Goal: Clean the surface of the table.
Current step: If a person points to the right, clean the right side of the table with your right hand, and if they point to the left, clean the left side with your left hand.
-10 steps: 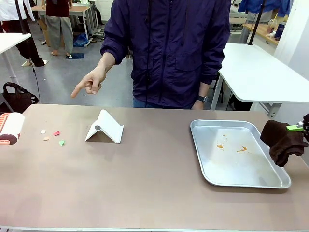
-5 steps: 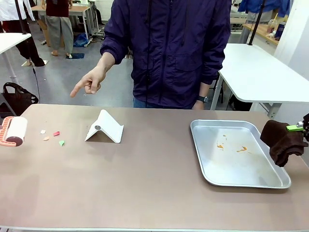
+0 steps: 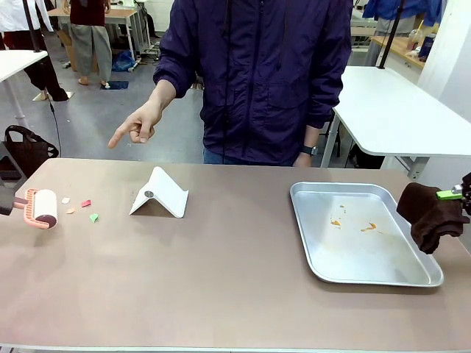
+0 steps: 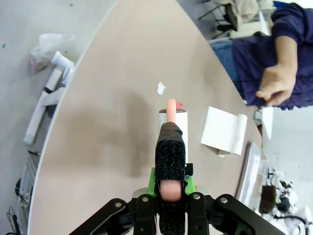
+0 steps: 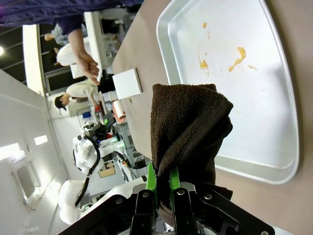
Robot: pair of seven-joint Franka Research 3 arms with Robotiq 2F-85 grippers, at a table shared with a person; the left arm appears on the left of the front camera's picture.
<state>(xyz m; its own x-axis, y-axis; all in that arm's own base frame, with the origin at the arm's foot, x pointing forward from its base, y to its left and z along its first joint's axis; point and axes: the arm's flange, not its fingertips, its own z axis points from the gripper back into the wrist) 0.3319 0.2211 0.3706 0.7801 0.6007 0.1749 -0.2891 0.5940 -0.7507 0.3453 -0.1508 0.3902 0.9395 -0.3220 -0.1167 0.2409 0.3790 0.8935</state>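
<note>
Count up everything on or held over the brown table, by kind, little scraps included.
Paper scraps: 4
Lint roller: 1
White folded stand: 1
Metal tray: 1
Brown cloth: 1
Total on or over the table: 8

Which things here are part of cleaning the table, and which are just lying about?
In play: table, paper scraps, lint roller in the left gripper, brown cloth in the right gripper, person's pointing hand.
Lying about: white folded stand, metal tray with orange smears.
</note>
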